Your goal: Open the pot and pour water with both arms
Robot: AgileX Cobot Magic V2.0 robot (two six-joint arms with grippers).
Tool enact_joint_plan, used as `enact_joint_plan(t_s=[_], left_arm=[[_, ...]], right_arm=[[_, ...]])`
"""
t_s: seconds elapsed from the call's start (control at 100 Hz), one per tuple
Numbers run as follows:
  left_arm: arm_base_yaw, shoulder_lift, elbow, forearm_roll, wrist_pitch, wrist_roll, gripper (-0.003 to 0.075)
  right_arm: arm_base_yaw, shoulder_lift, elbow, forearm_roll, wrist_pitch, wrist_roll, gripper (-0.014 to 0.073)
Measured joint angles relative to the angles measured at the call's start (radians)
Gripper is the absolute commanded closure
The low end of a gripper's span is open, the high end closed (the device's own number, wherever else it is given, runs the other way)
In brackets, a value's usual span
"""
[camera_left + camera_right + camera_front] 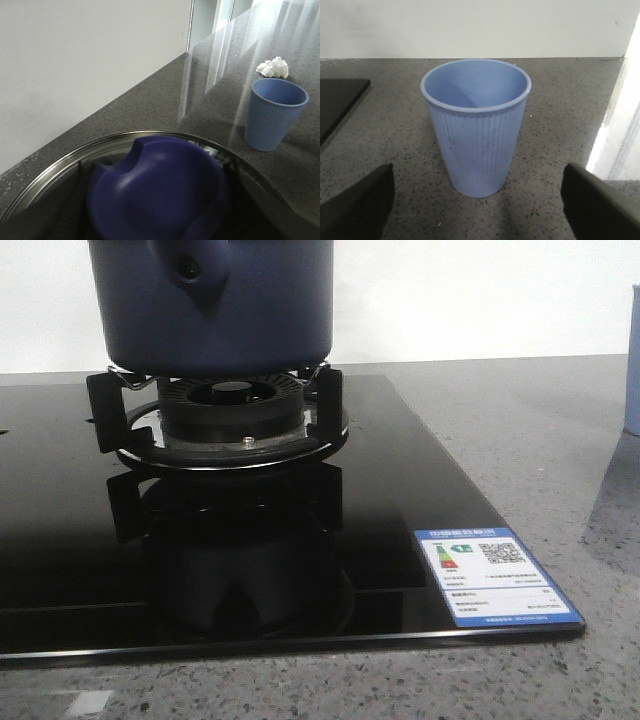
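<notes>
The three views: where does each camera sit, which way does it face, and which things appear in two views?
Front view: low over the counter, facing the pot on the burner; no arm shows.
Left wrist view: directly above the pot's glass lid and blue knob; jaws unseen.
Right wrist view: low, facing the pale blue cup between open jaws.
Shared: both wrist views show the cup.

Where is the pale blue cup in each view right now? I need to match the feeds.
Front view: only a sliver of the pale blue cup shows at the right edge, on the grey counter.
Left wrist view: upright on the counter at right, beyond the pot lid.
Right wrist view: centre frame, between the open jaws.
Shared landmark: the speckled grey counter.
</notes>
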Motion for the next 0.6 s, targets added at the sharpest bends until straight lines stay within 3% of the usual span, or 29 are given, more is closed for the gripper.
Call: enact_joint_plan(t_s=[0.6], left_arm=[[0.000, 0.004, 0.000, 0.024, -0.025, 0.000, 0.0352]], right_arm=[[0.000, -0.002, 0.000, 0.000, 0.002, 0.002, -0.0018]])
